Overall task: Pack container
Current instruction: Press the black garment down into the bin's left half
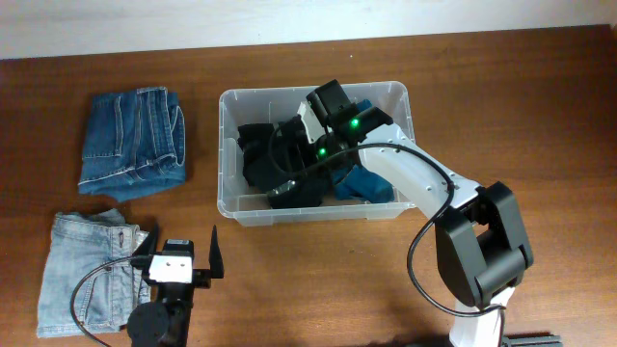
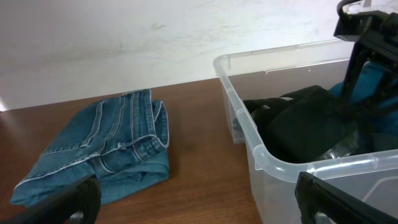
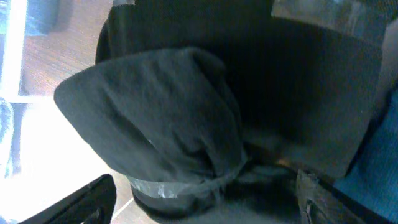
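Note:
The container point(image 1: 228, 159) is a clear plastic tub at the table's middle. It holds a black garment point(image 1: 262, 152) on its left side and a blue garment point(image 1: 368, 183) on its right. My right gripper point(image 1: 286, 186) is down inside the tub, open, its fingers spread either side of the black garment point(image 3: 161, 118) in the right wrist view point(image 3: 205, 199). My left gripper point(image 1: 183, 253) is open and empty near the front edge, left of the tub. In the left wrist view point(image 2: 199, 208) it faces the tub's corner point(image 2: 249, 140).
Folded dark blue jeans point(image 1: 132, 142) lie at the back left, and also show in the left wrist view point(image 2: 99, 149). Folded light blue jeans point(image 1: 85, 275) lie at the front left, beside the left arm's base. The right arm point(image 1: 424, 183) leans over the tub's front right corner.

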`<state>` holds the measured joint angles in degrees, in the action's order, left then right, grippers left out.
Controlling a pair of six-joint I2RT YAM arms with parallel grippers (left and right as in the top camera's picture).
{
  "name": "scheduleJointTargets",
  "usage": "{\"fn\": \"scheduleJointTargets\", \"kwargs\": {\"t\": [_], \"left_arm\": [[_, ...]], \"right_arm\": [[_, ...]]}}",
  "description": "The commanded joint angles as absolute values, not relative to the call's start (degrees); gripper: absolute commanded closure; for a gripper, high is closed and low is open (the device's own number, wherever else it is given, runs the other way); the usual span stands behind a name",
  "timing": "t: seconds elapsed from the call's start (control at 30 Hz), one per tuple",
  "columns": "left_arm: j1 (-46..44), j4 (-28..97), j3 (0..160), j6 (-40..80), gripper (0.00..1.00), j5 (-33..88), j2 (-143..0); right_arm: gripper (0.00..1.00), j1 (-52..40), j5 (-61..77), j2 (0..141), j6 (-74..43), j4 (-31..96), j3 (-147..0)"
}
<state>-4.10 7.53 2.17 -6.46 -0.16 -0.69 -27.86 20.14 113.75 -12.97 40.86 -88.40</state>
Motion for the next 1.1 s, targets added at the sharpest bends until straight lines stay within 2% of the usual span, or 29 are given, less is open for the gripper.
{"fn": "scheduleJointTargets", "kwargs": {"t": [0.0, 0.33, 0.67, 0.8, 0.93, 1.0, 1.07], "left_arm": [[-3.97, 7.38, 1.85, -7.38, 0.01, 0.25, -0.36], [-3.97, 7.38, 1.85, -7.38, 0.01, 0.25, -0.36], [-3.97, 7.38, 1.85, -7.38, 0.01, 0.25, -0.36], [-3.97, 7.38, 1.85, -7.38, 0.01, 0.25, -0.36], [-3.97, 7.4, 1.85, -7.38, 0.01, 0.25, -0.36], [-3.97, 7.38, 1.85, -7.38, 0.01, 0.25, -0.36], [-3.97, 7.38, 1.85, -7.38, 0.01, 0.27, -0.36]], "right_arm": [[0.11, -28.6, 19.88, 114.17, -11.09, 39.51, -89.32], [0.02, -31.05, 19.81, 115.5, -6.17, 38.0, -89.32], [0.03, -31.11, 19.66, 118.15, -5.74, 36.56, -89.32], [0.22, -31.11, 19.66, 118.39, -5.74, 36.38, -89.32], [0.31, -31.05, 19.64, 118.39, -5.74, 36.36, -89.32], [0.5, -31.0, 19.66, 118.34, -5.76, 36.42, -89.67], [0.6, -31.0, 19.86, 118.34, -5.76, 36.69, -90.24]]}}
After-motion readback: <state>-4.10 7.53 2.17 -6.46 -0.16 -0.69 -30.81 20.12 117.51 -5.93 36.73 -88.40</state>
